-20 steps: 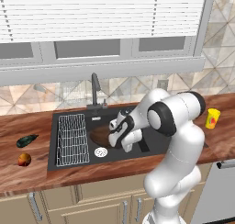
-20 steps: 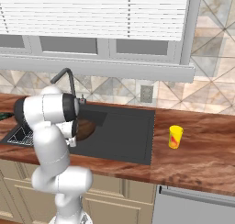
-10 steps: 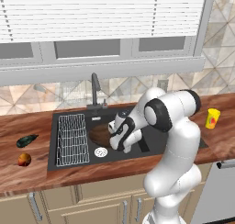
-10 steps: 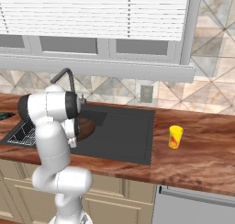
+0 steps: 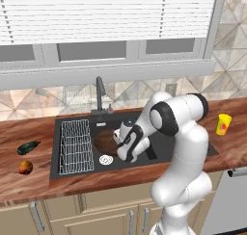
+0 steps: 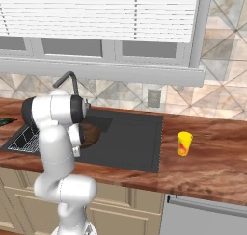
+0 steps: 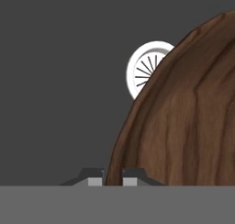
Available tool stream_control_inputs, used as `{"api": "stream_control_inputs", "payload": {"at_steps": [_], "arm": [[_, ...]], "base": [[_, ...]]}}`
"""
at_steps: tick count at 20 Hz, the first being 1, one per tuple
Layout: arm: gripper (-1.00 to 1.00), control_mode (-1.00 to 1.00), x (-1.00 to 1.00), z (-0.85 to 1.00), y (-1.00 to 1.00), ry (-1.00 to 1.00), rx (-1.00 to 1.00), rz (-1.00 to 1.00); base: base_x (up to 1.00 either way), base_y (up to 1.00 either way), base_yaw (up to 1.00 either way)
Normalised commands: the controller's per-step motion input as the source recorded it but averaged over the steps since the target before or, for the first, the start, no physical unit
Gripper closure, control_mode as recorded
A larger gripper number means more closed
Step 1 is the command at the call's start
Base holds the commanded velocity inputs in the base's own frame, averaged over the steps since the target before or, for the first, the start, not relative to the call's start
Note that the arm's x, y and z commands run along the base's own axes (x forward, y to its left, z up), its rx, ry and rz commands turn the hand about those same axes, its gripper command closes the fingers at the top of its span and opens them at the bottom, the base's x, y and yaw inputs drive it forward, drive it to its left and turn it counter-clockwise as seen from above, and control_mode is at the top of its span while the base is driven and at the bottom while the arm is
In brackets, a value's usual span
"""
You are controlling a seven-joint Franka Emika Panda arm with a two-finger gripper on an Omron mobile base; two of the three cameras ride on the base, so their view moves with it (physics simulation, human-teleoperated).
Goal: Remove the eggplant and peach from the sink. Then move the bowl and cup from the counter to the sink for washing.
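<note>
Bowl [image 5: 105, 141] rim is pinched by the closed hand [image 7: 112, 179] inside the sink [image 5: 185, 152], by the drain [image 7: 147, 70], while the cup [image 5: 223, 124] is left on the surface [image 5: 29, 186] to the sink's right.

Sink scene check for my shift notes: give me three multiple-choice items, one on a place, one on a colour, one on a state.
1. Where does the peach lie?
A. in the basin
B. on the counter left of the sink
C. in the bowl

2. What colour is the cup?
A. yellow
B. blue
C. white

3. How do the jaws of the gripper stand?
A. wide open
B. empty above the counter
C. shut on the rim of the bowl

Answers: 1 B, beside the eggplant; 2 A, yellow with a red mark; 3 C, the hand view shows the rim between the fingertips.
</note>
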Motion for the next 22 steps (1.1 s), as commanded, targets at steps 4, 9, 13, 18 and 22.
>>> {"api": "stream_control_inputs", "payload": {"at_steps": [4,9,13,18,22], "arm": [[1.00,-1.00,0.00,-0.06,0.00,0.00,0.00,0.00],[1.00,-1.00,0.01,-0.07,0.00,0.00,0.00,0.00],[1.00,-1.00,0.02,-0.05,0.00,0.00,0.00,0.02],[1.00,-1.00,0.05,-0.01,0.00,0.00,-0.01,0.04],[1.00,-1.00,0.04,-0.01,0.00,0.00,0.00,0.04]], "base": [[0.00,0.00,0.00],[0.00,0.00,0.00],[0.00,0.00,0.00],[0.00,0.00,0.00],[0.00,0.00,0.00]]}}
